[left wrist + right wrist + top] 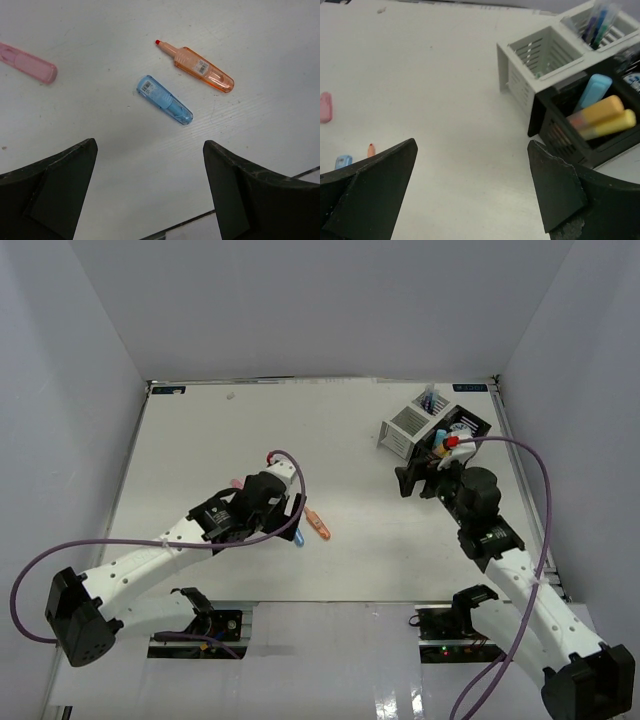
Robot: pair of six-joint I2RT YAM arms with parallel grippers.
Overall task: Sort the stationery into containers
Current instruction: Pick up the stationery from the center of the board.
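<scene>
Black fingers of our left gripper (150, 146) stand wide apart above the white table (100, 25), holding nothing. Just past them lie a blue marker (165, 99), then an orange marker (200, 67), with a pink marker (27, 62) off to one side. Our right gripper (472, 145) is spread and empty, near the black box (545, 122). Another blue one (595, 90) and two yellowish markers (607, 125) lean inside it. Right against it, farther back, the white box (520, 75) holds pens (595, 22).
</scene>
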